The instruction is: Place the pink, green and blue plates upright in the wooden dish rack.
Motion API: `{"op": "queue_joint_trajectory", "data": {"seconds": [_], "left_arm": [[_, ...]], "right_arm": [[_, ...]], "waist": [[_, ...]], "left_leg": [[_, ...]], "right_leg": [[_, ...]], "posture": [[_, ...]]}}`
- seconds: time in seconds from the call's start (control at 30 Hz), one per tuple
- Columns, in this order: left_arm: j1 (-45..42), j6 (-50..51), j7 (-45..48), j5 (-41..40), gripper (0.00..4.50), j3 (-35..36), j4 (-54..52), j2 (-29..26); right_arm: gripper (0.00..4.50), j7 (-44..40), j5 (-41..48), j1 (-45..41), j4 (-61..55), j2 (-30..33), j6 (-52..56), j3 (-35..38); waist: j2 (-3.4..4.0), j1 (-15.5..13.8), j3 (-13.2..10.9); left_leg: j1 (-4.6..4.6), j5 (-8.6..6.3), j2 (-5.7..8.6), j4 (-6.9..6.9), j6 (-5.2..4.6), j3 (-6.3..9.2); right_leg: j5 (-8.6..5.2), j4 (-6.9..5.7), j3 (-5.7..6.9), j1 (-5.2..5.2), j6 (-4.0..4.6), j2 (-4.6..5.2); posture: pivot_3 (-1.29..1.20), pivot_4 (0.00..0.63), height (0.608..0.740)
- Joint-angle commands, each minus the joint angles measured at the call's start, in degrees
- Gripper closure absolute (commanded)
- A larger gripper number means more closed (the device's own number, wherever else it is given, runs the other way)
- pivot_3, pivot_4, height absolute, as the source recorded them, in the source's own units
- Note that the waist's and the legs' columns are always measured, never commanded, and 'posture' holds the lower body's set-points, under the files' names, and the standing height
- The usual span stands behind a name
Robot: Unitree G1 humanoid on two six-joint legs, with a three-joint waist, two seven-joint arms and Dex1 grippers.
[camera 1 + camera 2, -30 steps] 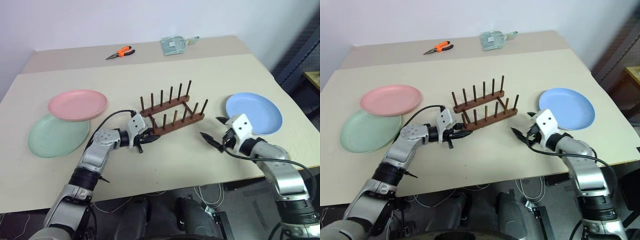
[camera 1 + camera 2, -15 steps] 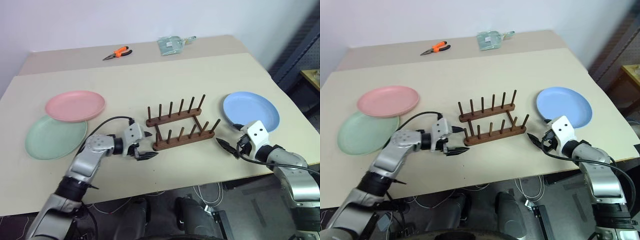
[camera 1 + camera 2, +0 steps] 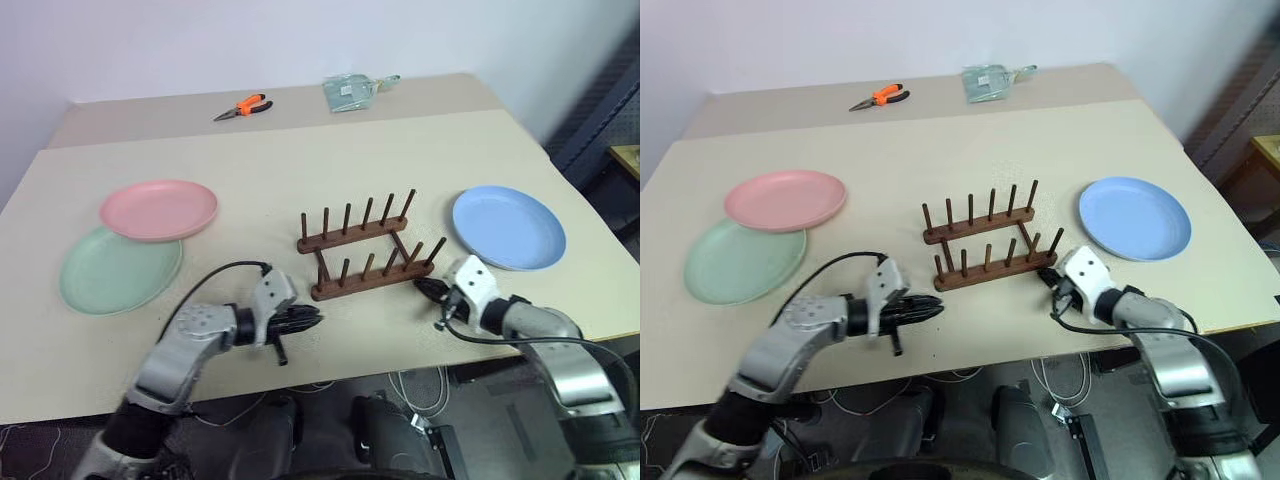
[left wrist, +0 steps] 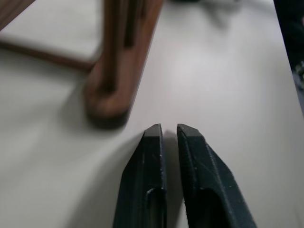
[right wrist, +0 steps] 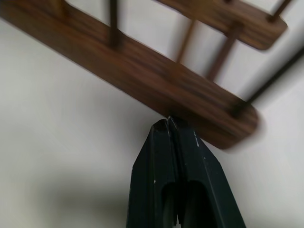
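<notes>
At the far left the pink plate (image 3: pixel 159 209) overlaps the rim of the green plate (image 3: pixel 119 270), hiding part of it. The left gripper (image 3: pixel 312 318), its fingers almost together around nothing, points at the near left end of the empty wooden dish rack (image 3: pixel 365 246) mid-table. The right gripper (image 3: pixel 421 287), closed and empty, has its tips at the rack's near right end, whether touching is unclear; the blue plate (image 3: pixel 508 226) lies flat just beyond.

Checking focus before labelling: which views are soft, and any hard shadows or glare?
Left wrist view: wooden dish rack soft, left gripper tips sharper, soft shadow on the table. Right wrist view: rack rail smeared, right gripper crisp. Eye views: even light, no glare; left arm slightly blurred.
</notes>
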State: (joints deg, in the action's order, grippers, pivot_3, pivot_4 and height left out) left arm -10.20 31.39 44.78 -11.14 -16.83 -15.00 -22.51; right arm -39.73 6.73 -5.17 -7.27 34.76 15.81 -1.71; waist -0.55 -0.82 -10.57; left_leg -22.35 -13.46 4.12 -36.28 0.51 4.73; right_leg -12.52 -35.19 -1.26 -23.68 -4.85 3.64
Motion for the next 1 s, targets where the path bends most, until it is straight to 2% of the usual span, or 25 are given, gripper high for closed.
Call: {"op": "queue_joint_trajectory", "data": {"seconds": [0.03,0.17,0.43,0.67,0.7,0.77,0.83,0.93,1.0], "left_arm": [[-1.7,-1.07,-8.12,4.16,4.08,0.83,6.7,3.24],[-5.03,-1.92,-13.74,4.09,4.08,4.48,12.75,6.35],[-9.51,-6.21,-17.5,4.46,4.08,6.74,20.27,6.89],[-9.38,-6.91,-17.79,4.28,4.08,7.2,20.16,6.19],[-8.79,-6.32,-17.45,3.79,4.12,7.64,19.09,5.74],[-7.32,-5.13,-17.18,3.32,3.6,9.21,15.56,3.9],[-6.78,-4.72,-18.86,2.94,2.76,12.21,12.38,2.8],[-7.76,-3.58,-22.7,2.47,1.45,16.8,9.32,2.5],[-9.38,-3.03,-26.23,2.01,0.45,21.08,7.14,2.68]], "right_arm": [[4.5,3.54,-3.53,-3.53,2.91,-1.47,-1.35,-1.25],[4.5,7.31,-6.26,-8.93,8.21,-4.59,-3.07,-2.58],[4.5,9.58,-8.89,-16.36,17.23,-7.15,-6.68,-3.5],[4.5,7.45,-7.24,-16.63,16.91,-7.15,-6.87,-2.9],[4.26,5.98,-6.17,-16.12,15.77,-6.78,-6.34,-2.67],[3.68,3.39,-3.84,-15.08,12.52,-6.22,-5.2,-2.01],[2.62,2.33,-3.05,-14.41,10.15,-5.88,-4.75,-1.89],[1.29,2.02,-3.21,-13.77,8.17,-5.62,-4.72,-2.18],[0.27,1.79,-3.21,-13.49,7.25,-5.68,-4.71,-2.43]], "waist": [[0.01,0.06,0.02],[-0.01,0.19,0.03],[0.03,0.83,0.06],[0.03,1.56,0.06],[0.03,1.61,0.06],[0.03,1.84,0.06],[0.04,1.96,0.05],[0.03,1.68,0.04],[0.01,1.35,0.03]], "left_leg": [[0.03,0.0,0.01,-0.01,0.0,-0.01],[0.2,0.0,0.0,-0.03,0.0,0.03],[0.27,0.01,0.0,0.05,0.0,-0.01],[0.29,0.01,0.0,0.09,0.01,-0.01],[0.29,0.01,0.0,0.09,0.01,0.0],[0.3,0.01,-0.01,0.11,0.01,0.0],[0.3,0.0,-0.03,0.18,0.01,-0.01],[0.25,0.0,-0.04,0.16,0.01,0.01],[0.14,0.0,-0.02,0.09,0.01,0.03]], "right_leg": [[0.0,-0.01,0.0,0.03,0.0,0.0],[-0.12,-0.02,0.04,0.21,-0.19,-0.03],[0.1,-0.07,0.03,0.17,-0.15,-0.08],[0.12,-0.08,0.03,0.17,-0.2,-0.08],[0.12,-0.09,0.03,0.17,-0.2,-0.09],[0.12,-0.1,0.03,0.16,-0.21,-0.09],[0.11,-0.1,0.0,0.11,-0.21,-0.09],[0.11,-0.14,0.01,0.04,-0.21,-0.09],[0.11,-0.13,0.04,-0.01,-0.21,-0.08]], "posture": [[0.0,0.15,0.74],[0.0,0.15,0.74],[0.0,0.15,0.74],[0.0,0.15,0.74],[0.0,0.15,0.74],[0.0,0.15,0.74],[0.0,0.15,0.74],[0.0,0.15,0.74],[0.0,0.15,0.74]]}}
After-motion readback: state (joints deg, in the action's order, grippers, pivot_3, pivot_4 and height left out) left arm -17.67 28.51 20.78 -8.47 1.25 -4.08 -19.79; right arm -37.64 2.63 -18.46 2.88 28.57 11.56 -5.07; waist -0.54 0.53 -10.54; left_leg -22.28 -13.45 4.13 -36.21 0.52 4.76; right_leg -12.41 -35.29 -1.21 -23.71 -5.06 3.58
